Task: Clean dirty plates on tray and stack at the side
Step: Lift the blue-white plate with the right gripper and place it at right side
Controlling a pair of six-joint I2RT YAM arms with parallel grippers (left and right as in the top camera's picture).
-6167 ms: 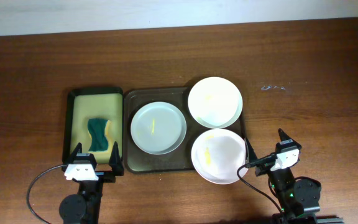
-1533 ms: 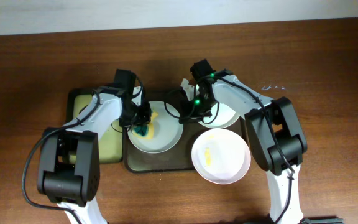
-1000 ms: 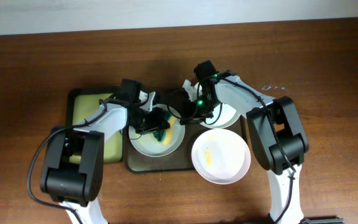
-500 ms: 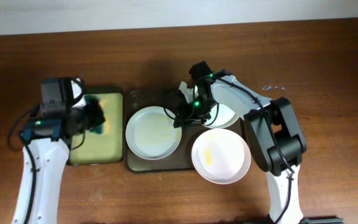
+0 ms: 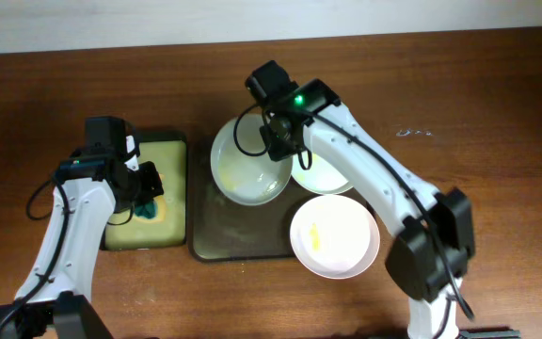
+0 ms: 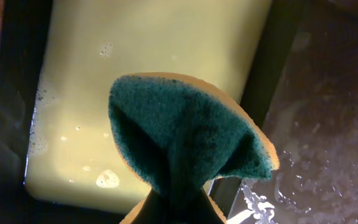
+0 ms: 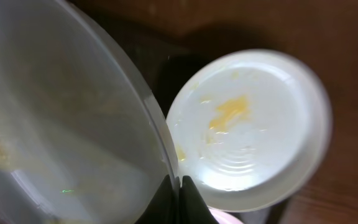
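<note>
My right gripper (image 5: 287, 153) is shut on the right rim of the pale grey-blue plate (image 5: 247, 168) and holds it tilted above the back of the dark brown tray (image 5: 243, 243). In the right wrist view the fingertips (image 7: 178, 186) pinch that rim, with the grey-blue plate (image 7: 61, 124) to the left. A white plate (image 5: 326, 174) with a yellow smear lies under it, and this white plate (image 7: 247, 124) fills the right of the wrist view. Another smeared white plate (image 5: 335, 235) overhangs the tray's front right corner. My left gripper (image 5: 142, 193) is shut on a green-and-yellow sponge (image 6: 185, 137).
The sponge (image 5: 146, 205) hangs over a smaller dark-rimmed tray (image 5: 169, 240) holding yellow-green soapy liquid (image 6: 148, 62). Wet streaks cover the brown tray's floor (image 6: 328, 124). Bare wooden table (image 5: 497, 132) lies to the right and behind.
The right gripper has lifted the grey-blue plate off the tray floor and carried it toward the back. The left arm took the sponge from that plate to the small tray.
</note>
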